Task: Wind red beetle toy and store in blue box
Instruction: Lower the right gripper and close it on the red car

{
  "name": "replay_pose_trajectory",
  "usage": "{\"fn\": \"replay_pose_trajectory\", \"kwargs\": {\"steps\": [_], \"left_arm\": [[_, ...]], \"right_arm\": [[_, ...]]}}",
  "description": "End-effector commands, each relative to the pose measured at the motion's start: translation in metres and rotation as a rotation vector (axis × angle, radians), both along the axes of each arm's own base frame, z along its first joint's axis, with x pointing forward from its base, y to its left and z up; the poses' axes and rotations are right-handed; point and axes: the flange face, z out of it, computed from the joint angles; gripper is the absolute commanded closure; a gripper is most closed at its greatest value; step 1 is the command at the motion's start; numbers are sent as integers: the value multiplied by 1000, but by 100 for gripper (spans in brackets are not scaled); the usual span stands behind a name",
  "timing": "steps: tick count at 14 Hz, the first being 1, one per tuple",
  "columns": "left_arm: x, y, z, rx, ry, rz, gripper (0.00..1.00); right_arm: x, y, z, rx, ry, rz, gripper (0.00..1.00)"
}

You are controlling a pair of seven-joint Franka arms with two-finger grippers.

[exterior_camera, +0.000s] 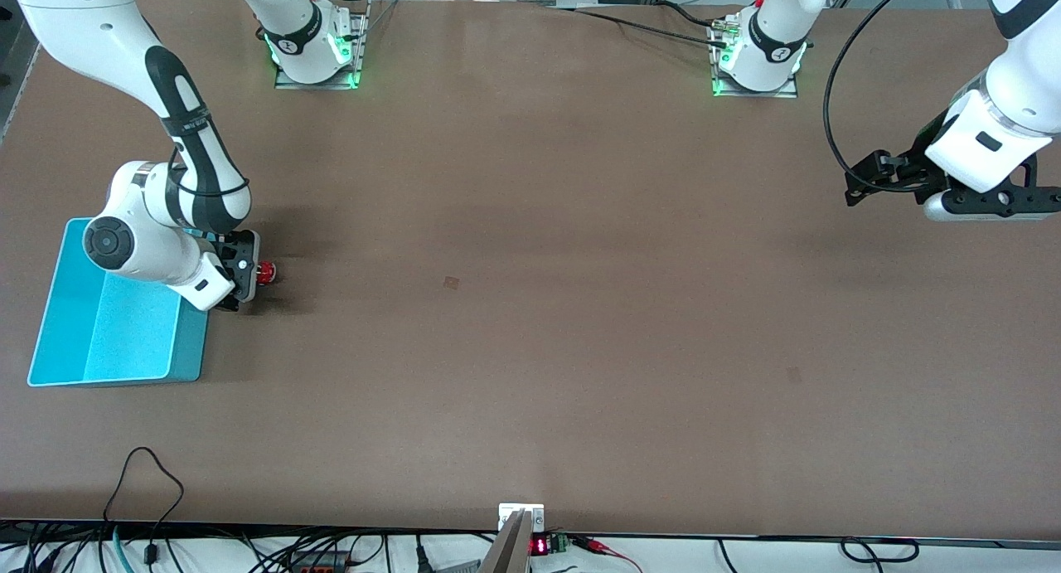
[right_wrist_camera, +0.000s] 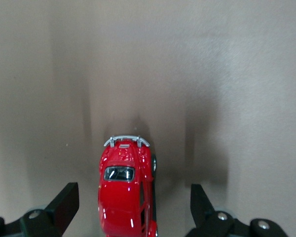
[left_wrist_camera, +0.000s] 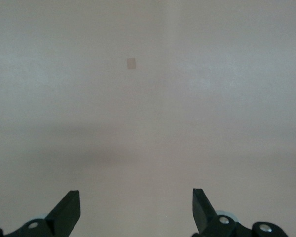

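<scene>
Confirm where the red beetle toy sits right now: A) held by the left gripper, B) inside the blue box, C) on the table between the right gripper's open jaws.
C: the red beetle toy stands on the table between the right gripper's spread jaws, beside the blue box.

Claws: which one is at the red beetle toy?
The right claw, open astride the red beetle toy beside the blue box; the left claw waits over bare table.

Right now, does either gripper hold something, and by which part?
Nothing is held. The right gripper is open around the red beetle toy, fingers clear of its sides. The left gripper waits open over bare table.
</scene>
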Motion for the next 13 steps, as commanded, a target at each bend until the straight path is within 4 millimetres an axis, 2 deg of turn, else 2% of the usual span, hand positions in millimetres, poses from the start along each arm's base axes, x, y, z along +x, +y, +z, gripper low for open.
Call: {"fn": "replay_pose_trajectory", "kwargs": {"steps": [1,6,7,8,9,10,11,13], "left_arm": [[-5,0,3,-10,-8,9,0],[-7,6,2,-8,19,-33,0],[-8,6,4,-7,23,-41,0],[-9,7,4,-6,26,-55,0],[-8,7,3,-6,27,-75,0],[-8,12,5,-7,22,-89,0],[-7,14,4,-7,24,-96,0],[-7,14,5,-7,24,-100,0]], "right_arm": [[-7,-6,-5,4,-3,19,0],[-15,-6,-19,6,0,15,0],[-15,-6,-20,6,3,14,8],[-16,-5,-20,6,7,15,22],[-16,-5,-19,6,6,17,31],[-14,-4,-16,6,-2,17,52],[-13,-1,-14,5,-5,23,66],[-11,3,-9,6,-16,28,72]]}}
